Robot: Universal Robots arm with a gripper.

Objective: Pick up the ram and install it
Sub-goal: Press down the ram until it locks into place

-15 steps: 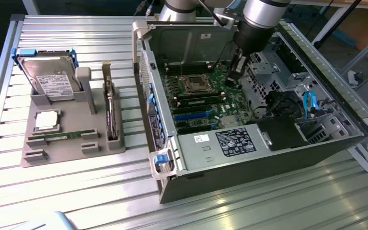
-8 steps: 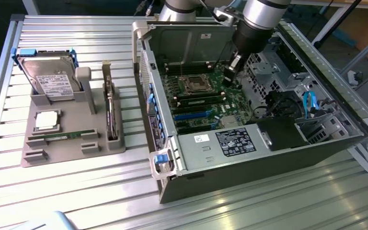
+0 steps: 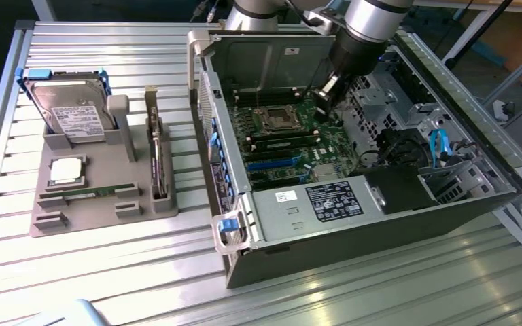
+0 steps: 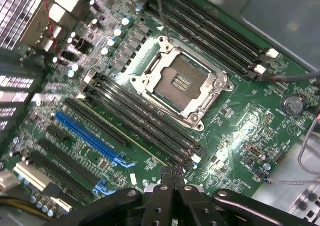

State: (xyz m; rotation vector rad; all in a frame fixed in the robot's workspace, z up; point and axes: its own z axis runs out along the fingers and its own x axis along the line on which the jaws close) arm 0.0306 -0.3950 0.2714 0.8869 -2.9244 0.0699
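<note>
Fingertips (image 4: 172, 178) sit pressed together right up front in the wrist view, so the gripper (image 4: 172, 175) is closed with nothing in it, hovering over the motherboard (image 4: 240, 121) inside the case (image 3: 352, 204). Probably lining up with the slots, I'd guess. One ram (image 3: 87, 193) stick lies flat in the tray (image 3: 98, 217) outside, well apart from the arm. One hard drive (image 3: 68, 109) stands behind it.

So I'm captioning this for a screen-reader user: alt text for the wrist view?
Closed gripper fingertips hang over a green motherboard, with nothing visible between them. At centre is an open, empty processor socket, flanked by long black memory slots, with a blue expansion slot beside them.
</note>
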